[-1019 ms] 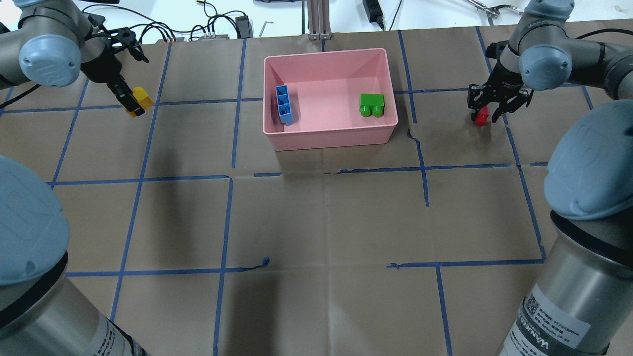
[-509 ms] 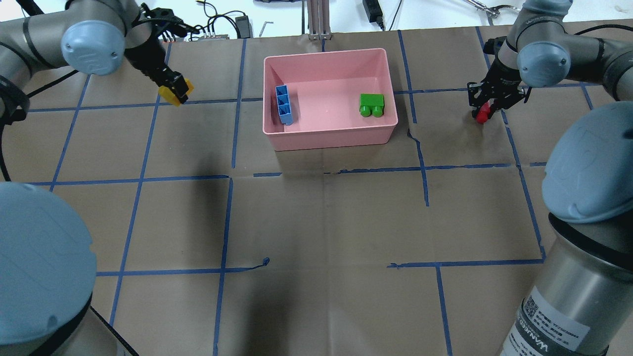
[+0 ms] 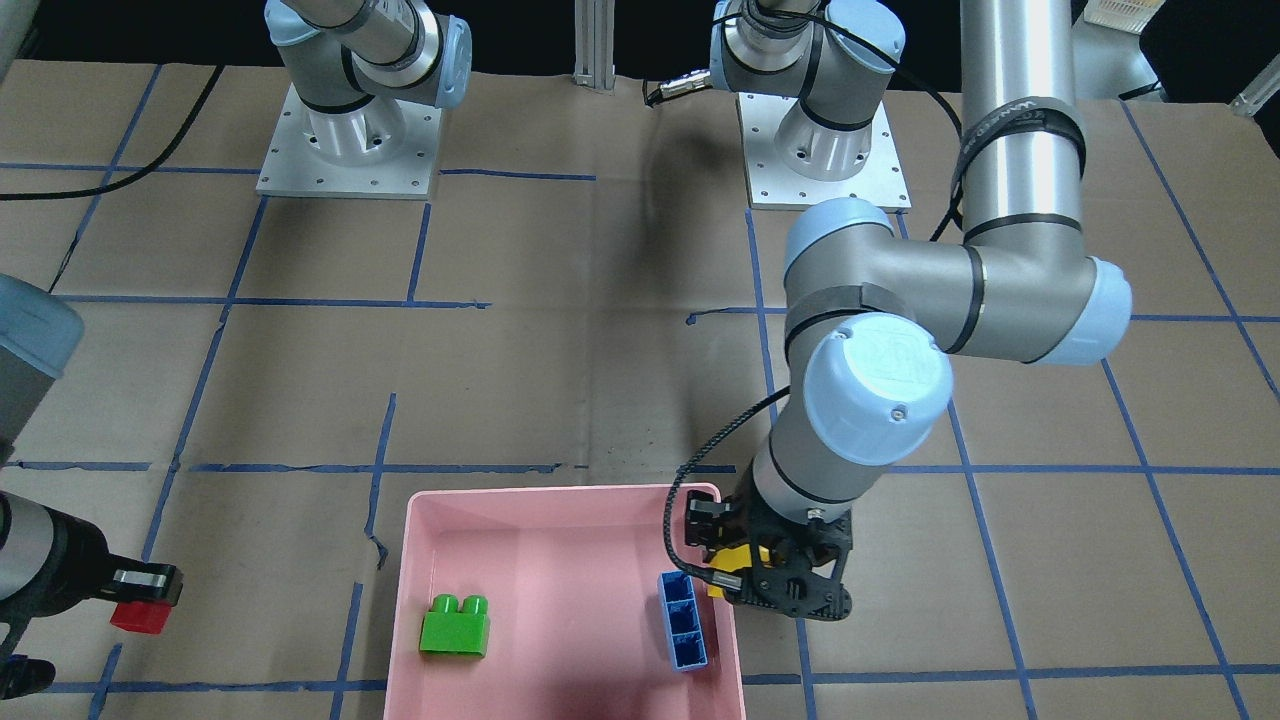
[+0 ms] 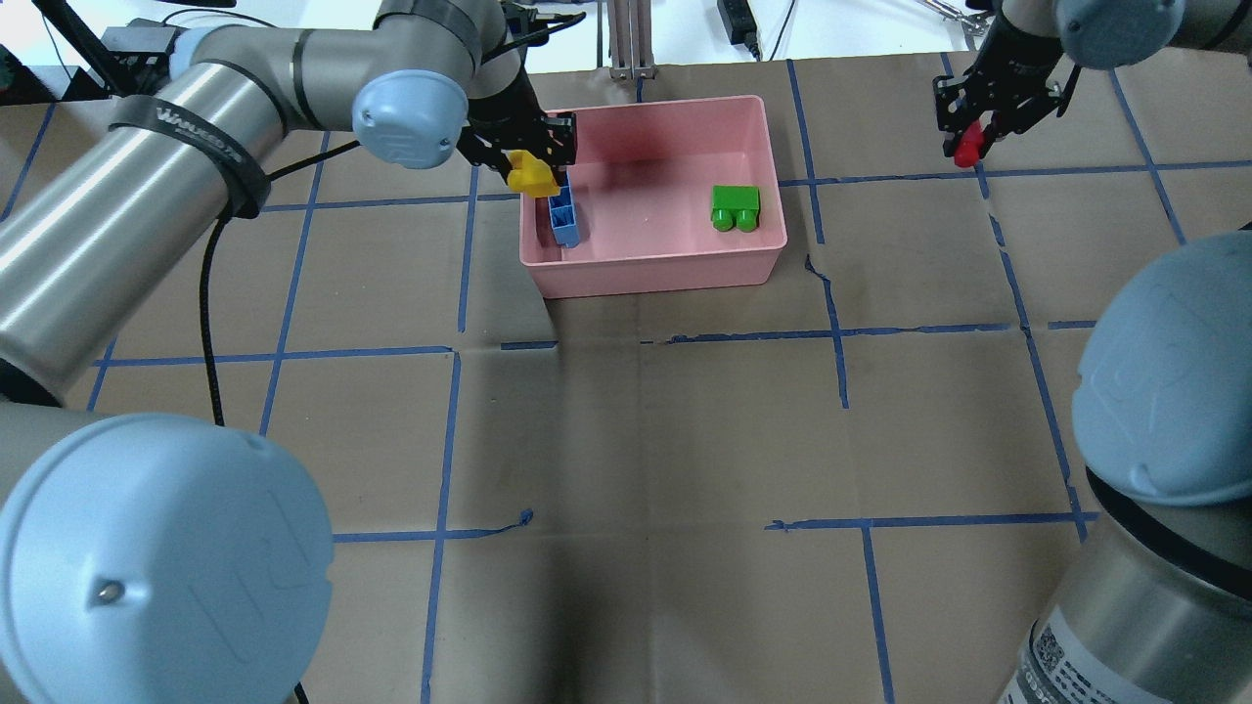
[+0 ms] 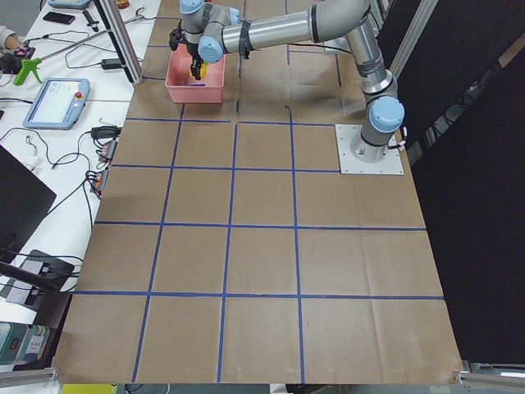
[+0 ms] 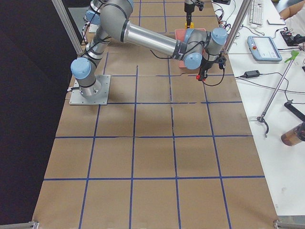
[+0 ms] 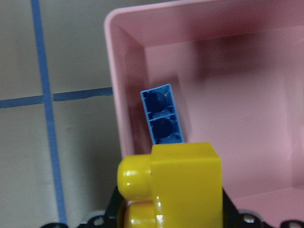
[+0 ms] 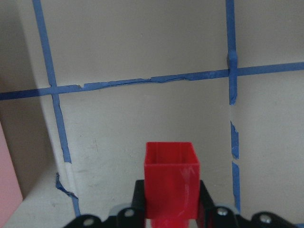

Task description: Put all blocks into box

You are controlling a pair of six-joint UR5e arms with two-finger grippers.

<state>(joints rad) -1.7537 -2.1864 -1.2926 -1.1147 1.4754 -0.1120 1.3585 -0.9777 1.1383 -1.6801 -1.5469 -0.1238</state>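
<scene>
The pink box [image 4: 655, 275] stands at the far middle of the table. The long blue block [image 4: 564, 222] lies in it along its left wall, and the green block [image 4: 736, 207] lies near its right wall. My left gripper [image 4: 533, 168] is shut on the yellow block [image 4: 531, 178] and holds it above the box's left rim, over the blue block's far end. The left wrist view shows the yellow block [image 7: 175, 190] over the blue block [image 7: 162, 114]. My right gripper [image 4: 970, 137] is shut on the small red block [image 4: 966, 153] and holds it above the table, well right of the box.
An aluminium post [image 4: 631, 39] stands just behind the box at the table's far edge. Cables and power adapters [image 4: 736, 20] lie on the white bench beyond. Blue tape lines grid the brown paper. My left arm's long links [image 4: 147, 166] stretch across the left half.
My left arm has swung right, carrying the yellow block from the table's far left to the box's left rim. My right gripper has moved away toward the far edge with the red block.
</scene>
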